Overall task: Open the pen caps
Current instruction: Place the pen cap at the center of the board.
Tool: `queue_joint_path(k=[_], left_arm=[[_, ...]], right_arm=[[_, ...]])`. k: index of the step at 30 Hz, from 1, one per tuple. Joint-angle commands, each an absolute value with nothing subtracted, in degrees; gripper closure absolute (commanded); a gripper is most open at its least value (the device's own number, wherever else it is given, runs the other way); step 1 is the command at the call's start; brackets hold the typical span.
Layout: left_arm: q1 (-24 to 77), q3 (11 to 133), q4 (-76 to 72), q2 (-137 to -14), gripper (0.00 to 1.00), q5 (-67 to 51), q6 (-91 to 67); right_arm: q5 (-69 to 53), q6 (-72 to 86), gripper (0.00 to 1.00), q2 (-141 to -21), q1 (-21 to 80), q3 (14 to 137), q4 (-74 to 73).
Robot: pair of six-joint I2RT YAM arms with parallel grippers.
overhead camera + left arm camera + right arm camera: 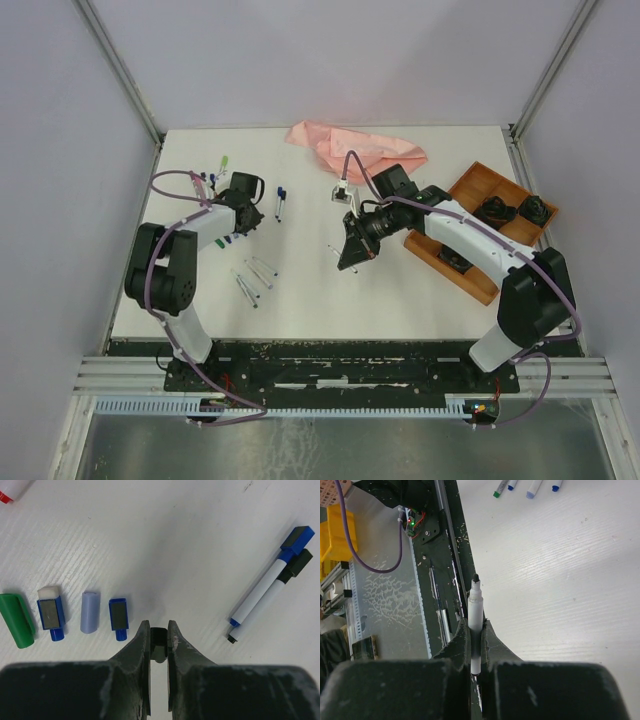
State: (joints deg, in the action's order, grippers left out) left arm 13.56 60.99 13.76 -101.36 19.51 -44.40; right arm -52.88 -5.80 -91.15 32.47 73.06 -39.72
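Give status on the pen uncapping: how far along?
Done: four loose caps lie in a row, and four bare pens lie on the table. In hand: the left gripper is shut on a black cap, the right gripper on a black-tipped open pen. To do: a blue pen and a black pen, side by side, both capped.

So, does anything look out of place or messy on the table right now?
Nothing spilled or broken. Only the crumpled pink cloth at the far edge looks out of place; the loose caps lie in a tidy row.
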Motion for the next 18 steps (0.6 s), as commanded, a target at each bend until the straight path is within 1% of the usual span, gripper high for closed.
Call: queue_joint_path(k=[1,5,7,8,12,13,16,17,18], left_arm=[[14.0,63.2,15.0,-102.4,0.86,21.6,-42.1],[14.1,63.1,15.3,-103.3,0.78,22.2,-42.2],[14.1,63.3,15.5,-103.7,0.77,22.5,-42.2],[14.0,63.5,15.7,-103.9,0.74,22.6,-42.2],[14.0,64.4,16.3,-104.6,0.72,22.8,-42.0],[14.1,64.5,16.4,-104.7,0.69,23.0,-42.0],[14.0,64.8,16.4,-104.9,0.68,23.3,-41.8],[14.0,64.9,16.4,-104.9,0.65,23.5,-41.7],[14.1,65.0,16.5,-105.0,0.65,23.7,-41.6]], right_arm=[[-53.1,-6.8,0.99,-91.8,32.1,75.5,-39.6],[-53.0,-6.7,0.99,-91.7,32.2,75.6,-39.6],[-53.1,-6.7,0.99,-91.7,32.1,75.5,-39.6],[-53.1,-6.7,0.99,-91.7,32.1,75.6,-39.6],[-53.1,-6.6,0.98,-91.8,32.0,75.5,-39.6],[-53.1,-6.7,0.98,-91.8,32.0,75.5,-39.6],[-53.1,-6.7,0.98,-91.7,32.0,75.5,-39.6],[-53.2,-6.7,0.98,-91.8,31.9,75.5,-39.6],[-53.2,-6.7,0.98,-91.8,32.0,75.5,-39.6]])
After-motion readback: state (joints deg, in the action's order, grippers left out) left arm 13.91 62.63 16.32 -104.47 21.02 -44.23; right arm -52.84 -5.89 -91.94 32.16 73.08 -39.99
